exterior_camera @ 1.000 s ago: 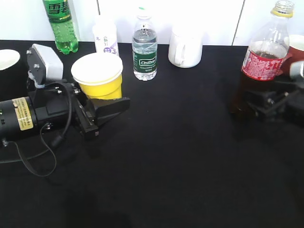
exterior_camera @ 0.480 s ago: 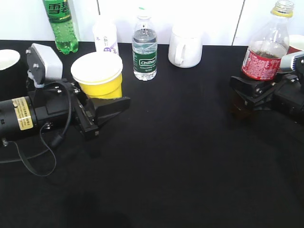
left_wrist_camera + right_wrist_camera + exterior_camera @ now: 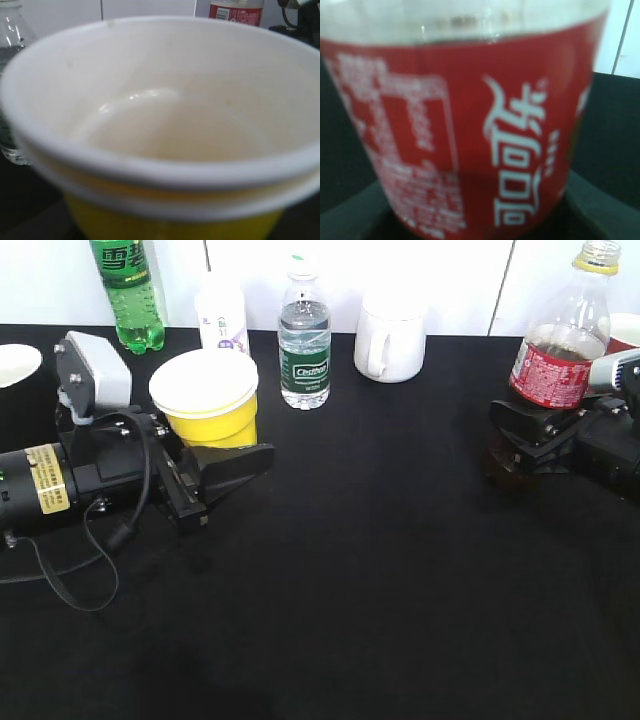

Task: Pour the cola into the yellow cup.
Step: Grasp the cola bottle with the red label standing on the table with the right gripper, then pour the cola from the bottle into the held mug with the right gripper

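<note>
The yellow cup [image 3: 212, 410], white inside and empty, is held upright in the air above the left of the black table. My left gripper [image 3: 235, 440] is shut on its lower part; the near finger [image 3: 238, 462] shows in front and the far one is hidden behind the cup. The cup [image 3: 165, 125] fills the left wrist view. The cola bottle [image 3: 558, 340], uncapped with a red label and dark drink, is at the far right. My right gripper [image 3: 530, 435] is shut on it just below the label. The label [image 3: 470, 140] fills the right wrist view.
Along the back edge stand a green soda bottle [image 3: 127, 290], a small white bottle [image 3: 221, 318], a water bottle [image 3: 304, 340] and a white mug [image 3: 390, 340]. A reddish mug [image 3: 625, 335] sits behind the cola. A white-rimmed cup [image 3: 15, 365] is at the far left.
My right gripper has come in from the right and closed around the cola bottle below its label. The left gripper and the yellow cup have not moved.
</note>
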Tool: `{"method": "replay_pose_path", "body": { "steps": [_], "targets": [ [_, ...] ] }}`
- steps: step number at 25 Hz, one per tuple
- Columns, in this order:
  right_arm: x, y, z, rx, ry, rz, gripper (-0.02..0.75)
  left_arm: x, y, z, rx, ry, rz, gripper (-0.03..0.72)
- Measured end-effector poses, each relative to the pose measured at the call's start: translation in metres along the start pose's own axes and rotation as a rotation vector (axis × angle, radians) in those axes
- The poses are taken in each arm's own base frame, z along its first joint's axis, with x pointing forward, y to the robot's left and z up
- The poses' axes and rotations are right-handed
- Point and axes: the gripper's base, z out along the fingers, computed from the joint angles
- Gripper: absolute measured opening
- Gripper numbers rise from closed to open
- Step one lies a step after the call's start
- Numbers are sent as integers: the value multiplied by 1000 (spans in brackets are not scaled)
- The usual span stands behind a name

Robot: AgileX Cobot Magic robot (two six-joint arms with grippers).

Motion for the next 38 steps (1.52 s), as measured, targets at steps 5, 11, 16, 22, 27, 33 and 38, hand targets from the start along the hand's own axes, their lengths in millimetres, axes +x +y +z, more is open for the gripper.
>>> {"method": "replay_pose_path", "body": {
  "steps": [5, 11, 16, 22, 27, 33, 38],
  "targets": [
    [-29, 10, -10, -52, -34, -129, 438, -3, -7, 4, 40, -24, -16, 438],
    [-68, 21, -33, -46, -37, -380, 438, -24, -41, 48, 132, 57, 75, 438],
    [-84, 29, -43, -55, -88, -615, 436, -31, -65, 79, 202, 50, 54, 438],
    [-96, 27, -39, -28, -134, -984, 426, -26, -81, 84, 232, 87, 60, 438],
    [-97, 27, -39, -12, -141, -1190, 420, -26, -83, 84, 248, 88, 72, 438],
    [-98, 26, -39, 18, -143, -1339, 419, -26, -84, 84, 259, 90, 83, 438],
    [-98, 26, -39, 28, -147, -1467, 417, -26, -84, 84, 259, 90, 83, 438]
  ]
}}
